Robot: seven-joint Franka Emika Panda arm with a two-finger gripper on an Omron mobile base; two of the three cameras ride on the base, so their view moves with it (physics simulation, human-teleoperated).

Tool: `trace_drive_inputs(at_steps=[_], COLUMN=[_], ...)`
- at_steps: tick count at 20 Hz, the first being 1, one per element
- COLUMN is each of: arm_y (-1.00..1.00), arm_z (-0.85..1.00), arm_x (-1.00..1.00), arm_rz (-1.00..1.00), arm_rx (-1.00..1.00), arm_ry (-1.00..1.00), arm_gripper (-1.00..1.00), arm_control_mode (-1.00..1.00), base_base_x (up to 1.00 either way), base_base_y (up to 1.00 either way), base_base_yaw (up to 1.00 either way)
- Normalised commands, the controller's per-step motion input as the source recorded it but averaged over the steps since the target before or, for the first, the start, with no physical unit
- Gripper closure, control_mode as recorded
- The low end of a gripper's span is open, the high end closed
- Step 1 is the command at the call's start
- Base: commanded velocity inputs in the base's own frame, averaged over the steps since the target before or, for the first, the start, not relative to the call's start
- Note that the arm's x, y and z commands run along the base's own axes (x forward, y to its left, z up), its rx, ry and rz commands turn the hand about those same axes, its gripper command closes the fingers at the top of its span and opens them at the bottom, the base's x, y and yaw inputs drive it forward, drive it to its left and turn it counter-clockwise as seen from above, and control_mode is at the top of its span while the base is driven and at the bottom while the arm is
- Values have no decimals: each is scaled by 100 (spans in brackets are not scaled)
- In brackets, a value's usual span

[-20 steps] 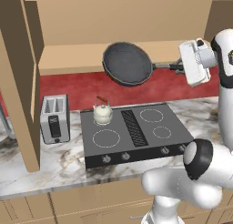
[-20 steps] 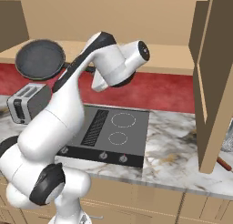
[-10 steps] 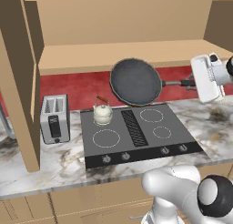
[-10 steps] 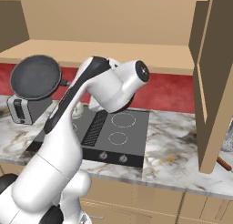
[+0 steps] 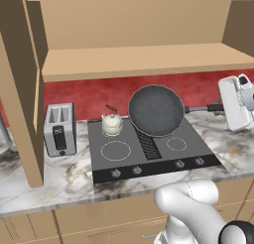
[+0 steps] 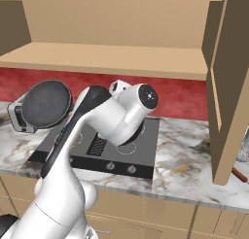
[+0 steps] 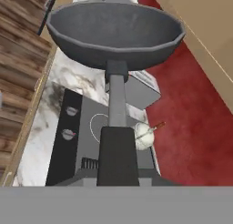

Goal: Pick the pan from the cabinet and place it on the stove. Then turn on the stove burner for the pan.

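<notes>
The dark pan (image 5: 156, 110) hangs tilted above the back right of the black stove (image 5: 149, 153), its inside turned toward the left base camera. Its long handle (image 5: 201, 109) runs right into my gripper (image 5: 218, 108), which is shut on it. In the hand view the handle (image 7: 117, 104) leads up from the bottom to the pan (image 7: 113, 34). The pan (image 6: 46, 103) also shows left of my arm in the right base view. A small white ring burner (image 5: 176, 144) lies at the stove's front right. The tan cabinet shelf (image 5: 149, 59) above stands open.
A cream kettle (image 5: 112, 123) sits on the stove's back left. A toaster (image 5: 59, 129) stands on the marble counter to the left. Open cabinet doors (image 5: 20, 89) (image 6: 228, 87) hang at both sides. Knobs (image 5: 180, 163) line the stove's front edge.
The pan has come down and to the right, from shelf height to just over the stove. The hand holding its handle dropped with it.
</notes>
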Motion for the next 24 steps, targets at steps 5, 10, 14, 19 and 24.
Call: trace_drive_inputs(at_steps=[5, 10, 14, 19, 24], arm_y=[-45, -40, -42, -44, -36], arm_z=[-26, -23, -25, -26, -29], arm_x=[-2, 7, 16, 22, 28], arm_rz=[-13, -13, -10, -6, -1], arm_rx=[-3, -3, 0, 0, 0], arm_ry=[11, 18, 18, 14, 9], arm_gripper=[100, 100, 100, 100, 100], arm_control_mode=[-100, -100, -100, -100, -100], base_base_x=[0, 0, 0, 0, 0], base_base_y=[0, 0, 0, 0, 0], base_base_yaw=[0, 0, 0, 0, 0])
